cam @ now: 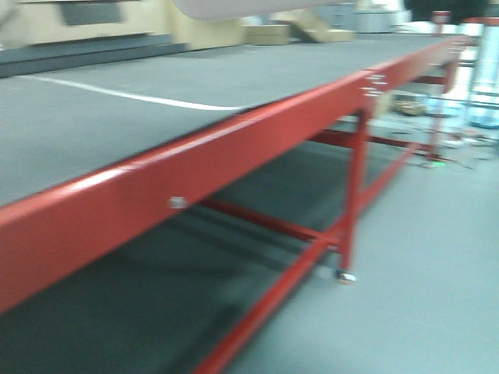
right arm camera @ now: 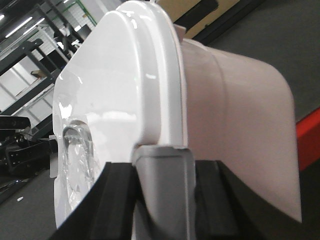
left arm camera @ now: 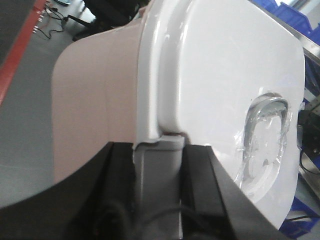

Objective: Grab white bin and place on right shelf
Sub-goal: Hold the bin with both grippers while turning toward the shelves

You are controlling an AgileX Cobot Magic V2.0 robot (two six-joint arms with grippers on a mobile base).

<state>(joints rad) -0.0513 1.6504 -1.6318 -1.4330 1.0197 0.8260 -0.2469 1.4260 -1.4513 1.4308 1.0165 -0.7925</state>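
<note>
Bin (left arm camera: pixel 215 75) gripped at rim by left end effector (left arm camera: pixel 160 155) and right end effector (right arm camera: pixel 162 160), fingertips hidden

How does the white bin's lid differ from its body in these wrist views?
The lid is glossy bright white with streaks of glare; the body is matte and pale pinkish. The lid carries a clear, shiny raised patch; the body's visible wall is plain. Both have rounded corners.
</note>
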